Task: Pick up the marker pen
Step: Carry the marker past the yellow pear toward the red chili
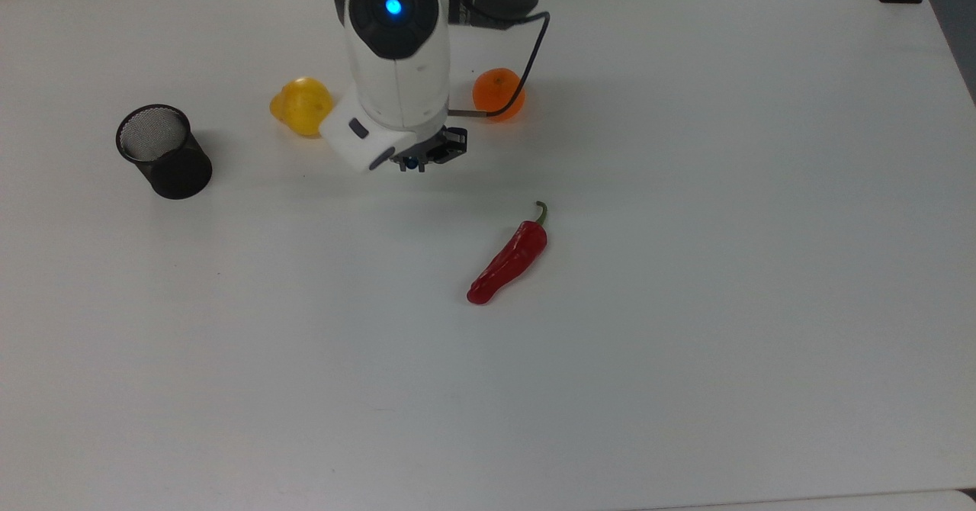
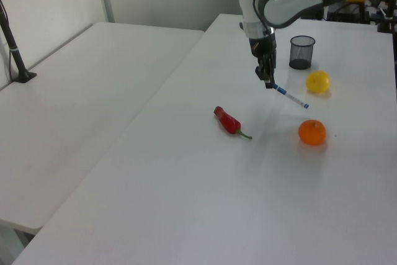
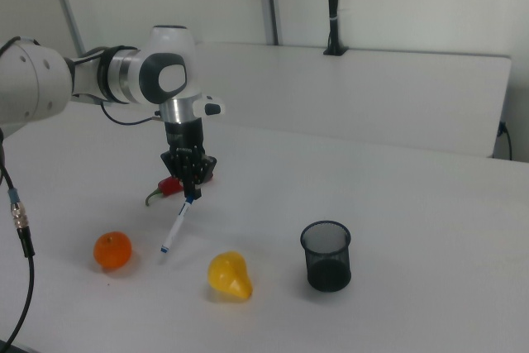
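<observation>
My gripper (image 2: 268, 80) is shut on the blue-capped end of the marker pen (image 2: 290, 96). The white barrel slants down and away from the fingers, its lower end close to the table between the yellow fruit and the orange. In the right view the marker pen (image 3: 176, 227) hangs below the gripper (image 3: 189, 189). From the top view the arm covers most of the pen; a blue tip (image 1: 412, 164) peeks out under the gripper (image 1: 424, 155).
A black mesh cup (image 1: 162, 151) stands at the top view's left. A yellow fruit (image 1: 303, 105) and an orange (image 1: 497, 93) lie either side of the arm. A red chilli (image 1: 509, 258) lies mid-table. The white table (image 1: 686, 343) stretches wide around them.
</observation>
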You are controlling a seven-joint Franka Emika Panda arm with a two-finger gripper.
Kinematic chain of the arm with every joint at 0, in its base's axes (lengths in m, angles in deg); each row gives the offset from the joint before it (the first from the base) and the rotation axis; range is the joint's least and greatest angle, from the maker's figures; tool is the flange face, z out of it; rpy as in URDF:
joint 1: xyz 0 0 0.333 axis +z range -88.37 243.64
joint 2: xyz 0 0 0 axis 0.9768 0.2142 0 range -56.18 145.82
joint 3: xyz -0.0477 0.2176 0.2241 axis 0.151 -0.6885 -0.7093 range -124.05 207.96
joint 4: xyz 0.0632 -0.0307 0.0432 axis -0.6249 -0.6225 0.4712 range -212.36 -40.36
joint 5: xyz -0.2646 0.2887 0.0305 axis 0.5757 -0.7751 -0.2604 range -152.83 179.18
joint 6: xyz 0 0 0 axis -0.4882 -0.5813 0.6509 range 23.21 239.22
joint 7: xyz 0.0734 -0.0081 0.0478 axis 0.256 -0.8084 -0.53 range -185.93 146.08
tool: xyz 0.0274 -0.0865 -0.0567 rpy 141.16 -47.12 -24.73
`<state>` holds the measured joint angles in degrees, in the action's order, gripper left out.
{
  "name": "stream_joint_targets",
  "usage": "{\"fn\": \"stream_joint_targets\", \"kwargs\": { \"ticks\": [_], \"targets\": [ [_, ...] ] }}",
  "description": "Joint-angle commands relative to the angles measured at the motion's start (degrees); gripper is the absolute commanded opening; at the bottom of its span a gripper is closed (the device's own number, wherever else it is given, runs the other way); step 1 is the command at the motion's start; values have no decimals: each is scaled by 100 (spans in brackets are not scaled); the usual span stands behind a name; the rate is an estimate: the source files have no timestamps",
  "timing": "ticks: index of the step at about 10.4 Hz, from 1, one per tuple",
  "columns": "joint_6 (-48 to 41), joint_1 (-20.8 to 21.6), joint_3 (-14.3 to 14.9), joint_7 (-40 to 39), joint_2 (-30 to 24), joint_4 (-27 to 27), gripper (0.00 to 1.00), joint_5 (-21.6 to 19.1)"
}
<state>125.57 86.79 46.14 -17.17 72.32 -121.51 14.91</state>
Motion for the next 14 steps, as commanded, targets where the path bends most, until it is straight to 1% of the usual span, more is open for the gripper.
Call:
{"fn": "stream_joint_targets", "kwargs": {
  "ticks": [1, 2, 3, 4, 5, 6, 7, 8, 9, 10, 12, 14],
  "targets": [
    [-221, 138, -49, -318, 211, -45, 18, 379],
    [-213, 139, -128, -319, 247, -124, 18, 467],
    [-213, 139, -172, -310, 308, -151, 21, 521],
    [-187, 139, -181, -301, 361, -160, 26, 521],
    [-152, 139, -190, -284, 379, -160, 33, 521],
    [-143, 139, -190, -284, 414, -151, 44, 521],
    [-142, 130, -190, -284, 423, -151, 63, 521],
    [-142, 130, -190, -284, 415, -142, 79, 530],
    [-142, 130, -190, -284, 397, -116, 98, 530],
    [-142, 78, -190, -301, 310, -107, 100, 521],
    [-134, -106, -190, -240, -111, -125, 100, 477],
    [-151, -317, -190, -127, -664, -229, 100, 433]
  ]
}}
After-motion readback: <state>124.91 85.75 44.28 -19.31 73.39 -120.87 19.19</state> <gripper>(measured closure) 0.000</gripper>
